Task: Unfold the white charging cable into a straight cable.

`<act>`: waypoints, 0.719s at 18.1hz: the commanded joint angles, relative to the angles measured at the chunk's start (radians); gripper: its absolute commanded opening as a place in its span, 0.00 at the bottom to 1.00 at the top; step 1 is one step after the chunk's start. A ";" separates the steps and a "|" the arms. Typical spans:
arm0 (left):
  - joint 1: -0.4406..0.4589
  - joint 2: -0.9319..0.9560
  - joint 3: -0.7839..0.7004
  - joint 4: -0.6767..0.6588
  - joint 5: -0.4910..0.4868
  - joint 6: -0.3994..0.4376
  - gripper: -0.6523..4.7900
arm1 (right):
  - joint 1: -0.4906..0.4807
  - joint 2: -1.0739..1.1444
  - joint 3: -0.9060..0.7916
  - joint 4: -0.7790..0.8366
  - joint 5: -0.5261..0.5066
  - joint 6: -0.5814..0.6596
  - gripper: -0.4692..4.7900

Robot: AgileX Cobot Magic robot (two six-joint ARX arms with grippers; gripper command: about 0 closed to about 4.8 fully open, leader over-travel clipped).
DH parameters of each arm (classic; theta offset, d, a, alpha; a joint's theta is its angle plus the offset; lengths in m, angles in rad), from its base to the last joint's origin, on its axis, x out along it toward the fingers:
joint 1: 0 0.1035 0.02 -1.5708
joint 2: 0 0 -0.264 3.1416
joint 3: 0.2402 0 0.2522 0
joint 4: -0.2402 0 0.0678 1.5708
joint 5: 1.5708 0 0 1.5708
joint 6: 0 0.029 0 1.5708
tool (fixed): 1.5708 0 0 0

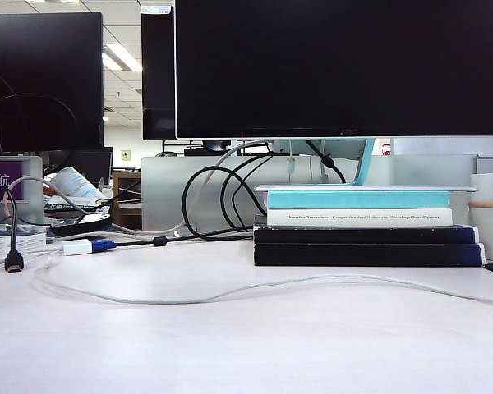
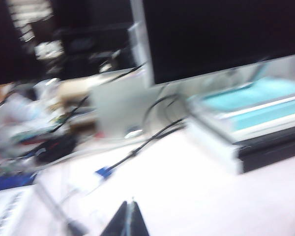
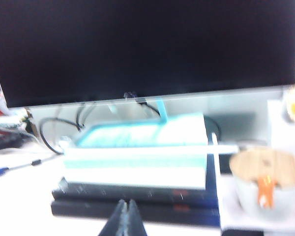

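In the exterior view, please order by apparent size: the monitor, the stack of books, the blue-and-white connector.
1. Monitor, by far the largest.
2. Stack of books.
3. Blue-and-white connector, the smallest.

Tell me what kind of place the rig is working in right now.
Most likely an office desk: a large monitor stands behind a stack of books, the white charging cable lies across the white table, and ceiling light panels show behind.

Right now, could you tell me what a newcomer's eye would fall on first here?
The big dark monitor over a stack of books at the back. In front, the white charging cable runs across the table. Both the left gripper and right gripper are shut, holding nothing.
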 commanded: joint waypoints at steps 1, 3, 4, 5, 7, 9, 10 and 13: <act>0.105 -0.004 -0.029 0.010 0.082 -0.006 0.11 | 0.001 -0.001 -0.066 0.022 0.007 0.005 0.08; 0.153 -0.004 -0.072 0.012 0.115 -0.049 0.11 | -0.001 -0.001 -0.095 0.035 0.014 0.005 0.08; 0.188 -0.004 -0.096 0.022 0.160 -0.069 0.11 | -0.001 0.000 -0.095 0.042 0.014 0.004 0.08; 0.210 -0.004 -0.103 0.043 0.176 -0.084 0.11 | -0.001 0.000 -0.095 0.044 0.014 -0.001 0.08; 0.260 -0.004 -0.103 0.050 0.166 -0.091 0.11 | -0.001 0.000 -0.095 -0.009 0.063 -0.008 0.08; 0.289 -0.004 -0.104 0.000 0.142 -0.090 0.11 | -0.001 0.000 -0.095 -0.072 0.081 -0.007 0.08; 0.306 -0.004 -0.104 -0.011 0.155 -0.090 0.11 | 0.000 0.000 -0.095 -0.081 0.080 -0.007 0.08; 0.340 -0.004 -0.121 -0.008 0.182 -0.076 0.11 | 0.000 0.000 -0.095 -0.079 0.082 -0.007 0.08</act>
